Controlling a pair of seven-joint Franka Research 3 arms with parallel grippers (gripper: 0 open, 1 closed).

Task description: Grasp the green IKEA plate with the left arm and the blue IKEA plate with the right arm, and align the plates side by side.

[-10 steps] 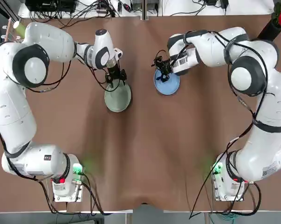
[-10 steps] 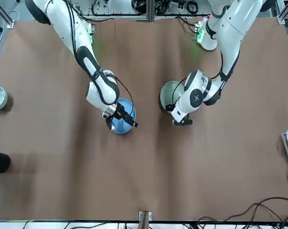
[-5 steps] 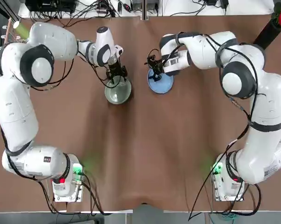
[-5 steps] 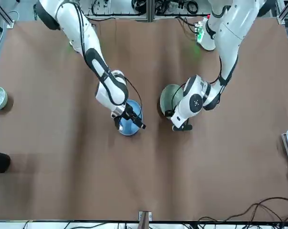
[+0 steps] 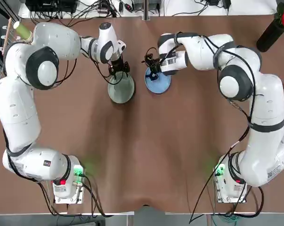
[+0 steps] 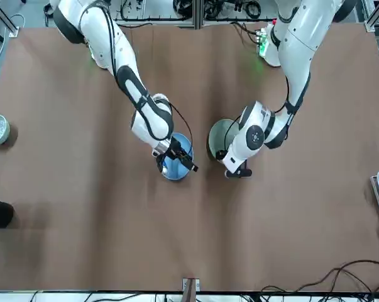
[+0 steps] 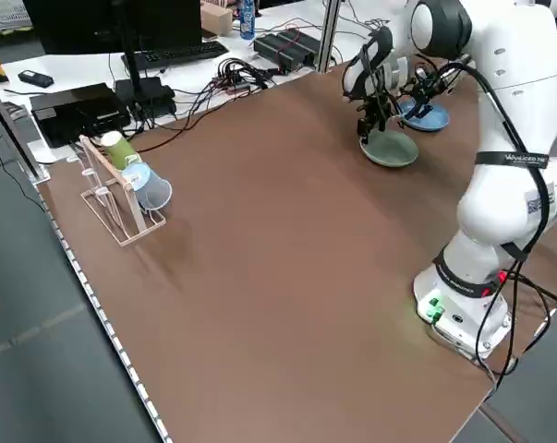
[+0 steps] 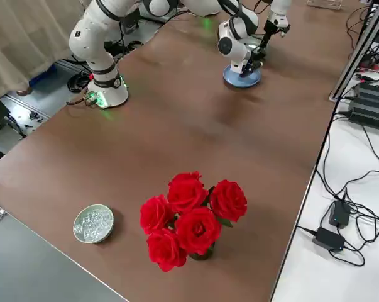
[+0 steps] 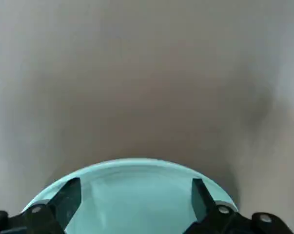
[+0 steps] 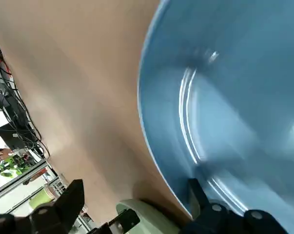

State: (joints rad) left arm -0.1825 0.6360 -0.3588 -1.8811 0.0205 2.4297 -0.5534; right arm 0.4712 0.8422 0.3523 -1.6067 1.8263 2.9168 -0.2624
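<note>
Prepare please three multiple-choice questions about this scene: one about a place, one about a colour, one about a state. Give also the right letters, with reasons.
1. Where is the blue plate?
A) At the right hand
B) In the bowl
C) On the white side table

2. What colour are the roses?
A) Yellow
B) Red
C) White

3. How are the fingers of the left hand, which is at the green plate?
A) Pressed together
B) Crossed
C) Spread apart

1: A, the top view shows that hand at this plate's far edge.
2: B, every bloom in the right side view is red.
3: C, the left wrist view shows a wide gap between them.
</note>
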